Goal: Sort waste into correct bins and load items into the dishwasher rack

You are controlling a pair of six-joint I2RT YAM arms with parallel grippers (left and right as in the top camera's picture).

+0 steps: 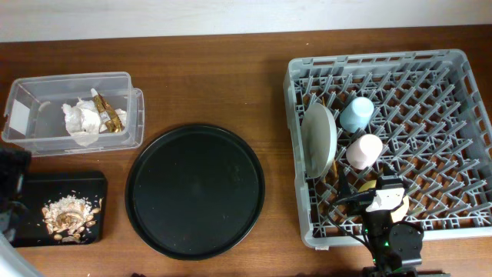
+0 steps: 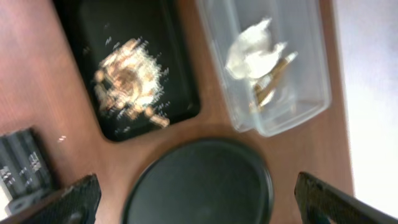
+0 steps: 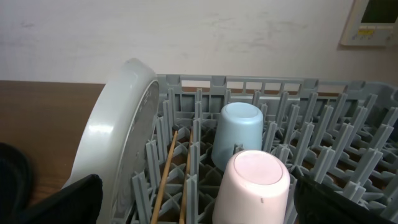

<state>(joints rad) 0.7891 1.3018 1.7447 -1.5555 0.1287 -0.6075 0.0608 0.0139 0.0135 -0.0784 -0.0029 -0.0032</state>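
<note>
The grey dishwasher rack (image 1: pixel 453 69) holds the pale plate (image 1: pixel 319 137) on edge, the upside-down light-blue cup (image 1: pixel 356 114) and pink cup (image 1: pixel 364 151). The yellow bowl (image 1: pixel 368 187) is mostly hidden under my right gripper (image 1: pixel 388 201). In the right wrist view the gripper (image 3: pixel 202 208) is open, over the rack (image 3: pixel 348 112), with the pink cup (image 3: pixel 252 183), blue cup (image 3: pixel 239 134), plate (image 3: pixel 118 134) and chopsticks (image 3: pixel 166 177) ahead. Napkins (image 1: pixel 83 121) and the gold wrapper (image 1: pixel 110 115) lie in the clear tub (image 1: pixel 31 88). Food scraps (image 1: pixel 69 211) lie in the black tray (image 1: pixel 84 185). My left gripper (image 2: pixel 202 208) is open and empty.
The large round black tray (image 1: pixel 194 190) lies on the brown table between the bins and the rack, and shows below the left gripper (image 2: pixel 199 186). The left wrist view also shows the tub (image 2: pixel 311 99), the black tray (image 2: pixel 180 93) and a dark arm base (image 2: pixel 25 165).
</note>
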